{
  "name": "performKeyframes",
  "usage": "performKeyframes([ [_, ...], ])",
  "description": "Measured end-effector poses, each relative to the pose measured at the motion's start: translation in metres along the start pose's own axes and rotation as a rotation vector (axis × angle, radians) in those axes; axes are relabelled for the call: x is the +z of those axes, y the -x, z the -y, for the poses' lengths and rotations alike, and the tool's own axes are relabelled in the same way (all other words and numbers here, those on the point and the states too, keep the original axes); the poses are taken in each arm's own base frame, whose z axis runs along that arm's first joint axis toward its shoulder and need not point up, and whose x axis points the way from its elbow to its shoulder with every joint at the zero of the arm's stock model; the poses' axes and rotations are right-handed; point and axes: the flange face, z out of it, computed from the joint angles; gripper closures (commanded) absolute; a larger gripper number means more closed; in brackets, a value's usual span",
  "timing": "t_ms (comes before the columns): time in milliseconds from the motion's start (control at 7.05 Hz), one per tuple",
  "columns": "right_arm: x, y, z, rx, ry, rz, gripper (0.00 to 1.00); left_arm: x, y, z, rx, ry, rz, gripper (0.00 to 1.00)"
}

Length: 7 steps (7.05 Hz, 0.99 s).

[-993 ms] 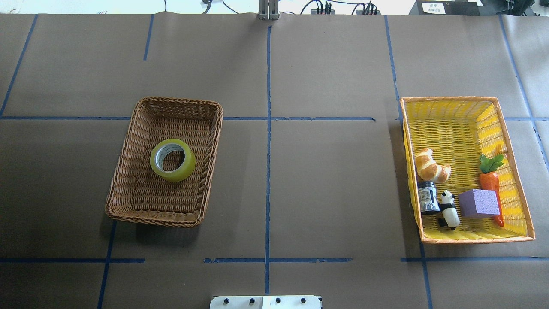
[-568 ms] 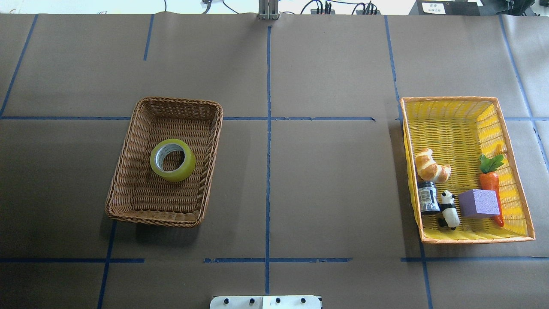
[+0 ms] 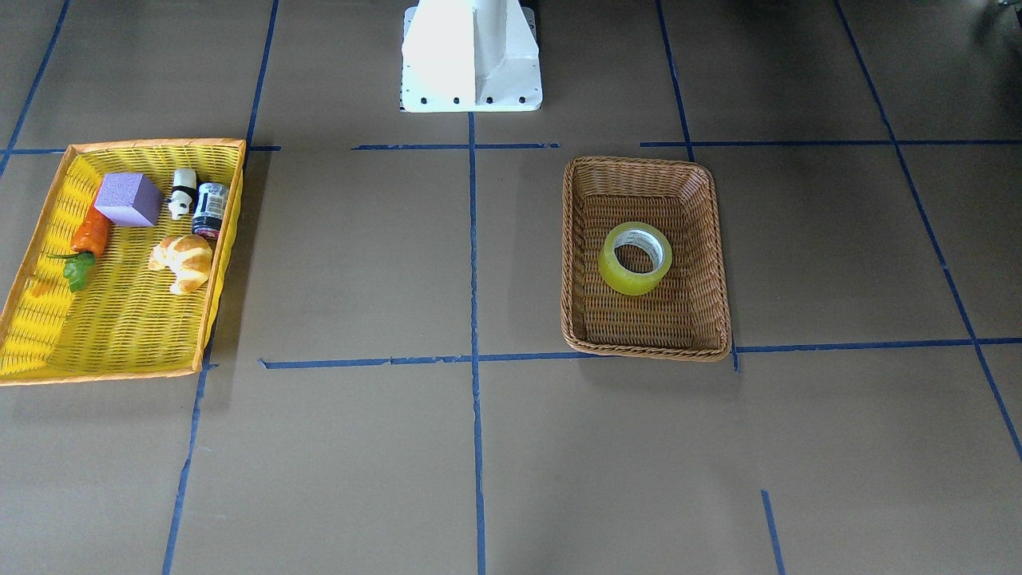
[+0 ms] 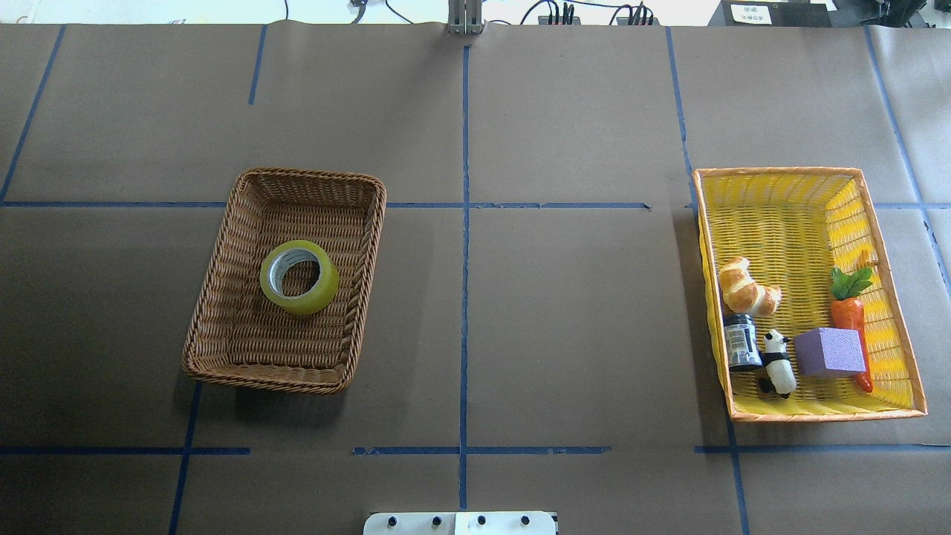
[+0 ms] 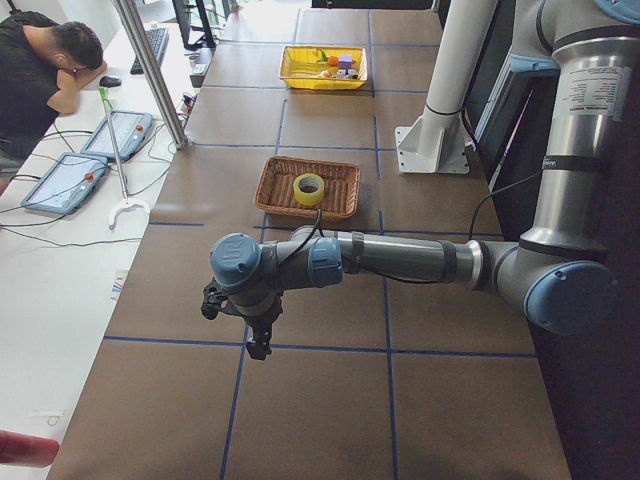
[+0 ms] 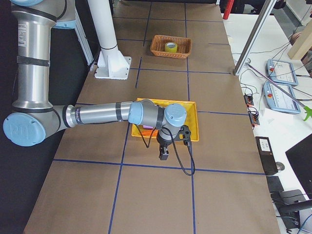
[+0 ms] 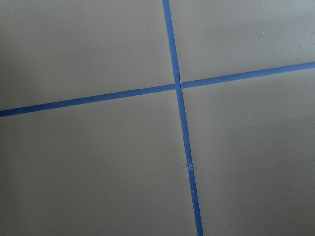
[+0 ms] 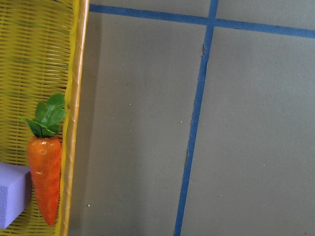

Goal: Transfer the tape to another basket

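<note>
Tape: the tape (image 4: 299, 276) lies flat, hole up, mid-floor in the basket (image 4: 312, 175); the basket sits in the table's left half, near the middle of its depth.
Left tool: the left tool (image 5: 258, 345) hangs over bare table toward the left end, well apart from basket and tape; its jaws are apart.
Right tool: the right tool (image 6: 164, 155) hangs just beyond the yellow tray (image 4: 817, 417) toward the right end, far from the tape; jaws open.
Tray: croissant (image 4: 747, 287), carrot (image 4: 848, 312), purple block (image 4: 830, 352), panda figure (image 4: 777, 362), dark jar (image 4: 741, 342).
Table: the table (image 4: 565, 319) is covered in brown paper gridded by blue lines (image 4: 464, 297); a white pedestal (image 3: 471, 52) stands at the robot's edge.
Room: a person (image 5: 50, 70) sits at a white desk (image 5: 60, 250) along the far edge.
</note>
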Motion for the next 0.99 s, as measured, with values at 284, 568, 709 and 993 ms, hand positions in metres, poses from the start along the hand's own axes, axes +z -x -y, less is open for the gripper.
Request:
performKeyframes([
  [284,-0.001,0.0001,0.0007,-0.02,-0.022,-0.005,0.0,0.0004,-0.0003,-0.0004,-0.013,-0.001,0.006,0.0],
  [568,-0.0037,-0.0013,0.0027,-0.044,-0.045,-0.046,0.0,0.0014,0.0018,-0.0039,-0.008,-0.006,0.015,0.0],
  [709,-0.0053,-0.0014,0.0039,-0.047,-0.049,-0.061,0.0,0.0012,0.0012,-0.0041,0.0,-0.016,0.015,0.0],
  [993,-0.0084,0.0007,0.0063,-0.046,-0.055,-0.068,0.0,-0.0019,-0.001,-0.0006,0.041,-0.053,0.029,0.0],
])
